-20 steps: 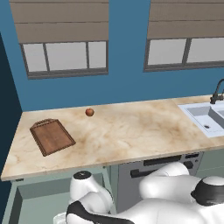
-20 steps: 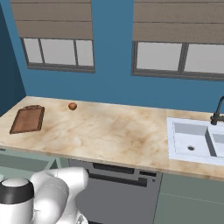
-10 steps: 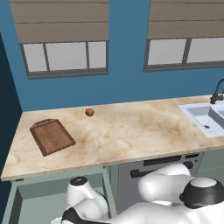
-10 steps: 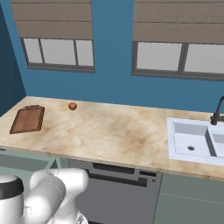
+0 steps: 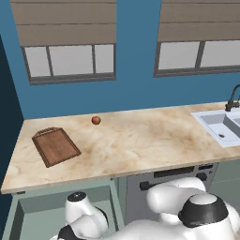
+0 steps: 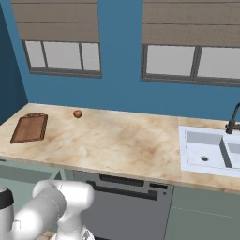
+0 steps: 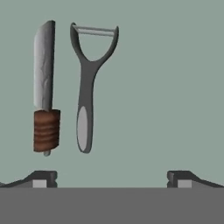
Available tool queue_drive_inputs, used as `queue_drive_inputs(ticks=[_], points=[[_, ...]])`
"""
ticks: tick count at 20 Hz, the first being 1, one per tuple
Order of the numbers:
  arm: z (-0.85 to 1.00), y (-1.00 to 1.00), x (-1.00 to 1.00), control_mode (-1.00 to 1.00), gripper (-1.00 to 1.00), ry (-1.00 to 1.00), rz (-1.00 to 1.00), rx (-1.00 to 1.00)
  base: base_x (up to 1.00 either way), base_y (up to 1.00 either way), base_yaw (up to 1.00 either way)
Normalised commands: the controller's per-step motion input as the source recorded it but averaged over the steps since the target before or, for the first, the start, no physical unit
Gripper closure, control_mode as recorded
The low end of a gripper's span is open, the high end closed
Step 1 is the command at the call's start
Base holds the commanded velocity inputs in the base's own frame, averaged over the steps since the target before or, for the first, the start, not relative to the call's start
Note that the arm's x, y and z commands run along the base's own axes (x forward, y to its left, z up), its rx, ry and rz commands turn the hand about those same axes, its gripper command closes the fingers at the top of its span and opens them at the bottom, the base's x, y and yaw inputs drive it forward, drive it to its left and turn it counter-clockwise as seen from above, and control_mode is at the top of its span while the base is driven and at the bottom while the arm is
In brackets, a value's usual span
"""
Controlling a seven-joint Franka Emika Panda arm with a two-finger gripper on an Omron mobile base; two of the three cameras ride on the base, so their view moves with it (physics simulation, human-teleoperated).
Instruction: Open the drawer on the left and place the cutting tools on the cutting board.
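Risk lay mostly in the pick itself: the end effector (image 7: 112,178) hung over the floor of the open drawer (image 5: 42,206) with its jaws spread wide and nothing between them, and the two cutting tools lay off to one side of its centre line, not under it. The knife (image 7: 45,87), with its ribbed brown handle, and the grey peeler (image 7: 89,85) lay flat, parallel and just beside each other, so a closing grip brought down carelessly could have caught both at once, or nudged one against the other and spun it. Both were thin and lay flush on the drawer bottom, which probably left little for the fingers to get under. The drawer's walls were out of the hand view, so how close the tools sat to them could not be judged. Up on the bench (image 5: 140,145), the cutting board (image 5: 56,146) rested near the left end, bare, handle toward the wall; a small orange-red fruit or vegetable sat near the back edge, apart from the board. The sink (image 6: 208,150) stood well apart at the right end.
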Motion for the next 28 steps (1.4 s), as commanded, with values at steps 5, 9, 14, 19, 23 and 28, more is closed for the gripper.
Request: queue_drive_inputs(ticks=[5, 9, 14, 19, 23, 28], points=[[-0.25, 0.09, 0.05, -1.0, -1.0, 0.0, -0.02, -0.04, 0.0, 0.0, 0.0], [-0.25, 0.14, 0.03, -1.0, -1.0, 0.0, -0.01, -0.06, 0.0, 0.0, 0.0], [-0.16, 0.17, 0.08, -1.0, -1.0, 0.0, -0.02, -0.05, 0.0, 0.0, 0.0], [-0.17, 0.28, 0.14, -1.0, -1.0, 0.0, -0.04, -0.05, 0.0, 0.0, 0.0], [-0.25, 0.28, 0.11, -1.0, -1.0, 0.0, -0.04, -0.05, 0.0, 0.0, 0.0], [-0.35, 0.23, 0.06, -1.0, -1.0, 0.0, -0.04, -0.05, 0.0, 0.0, 0.0]])
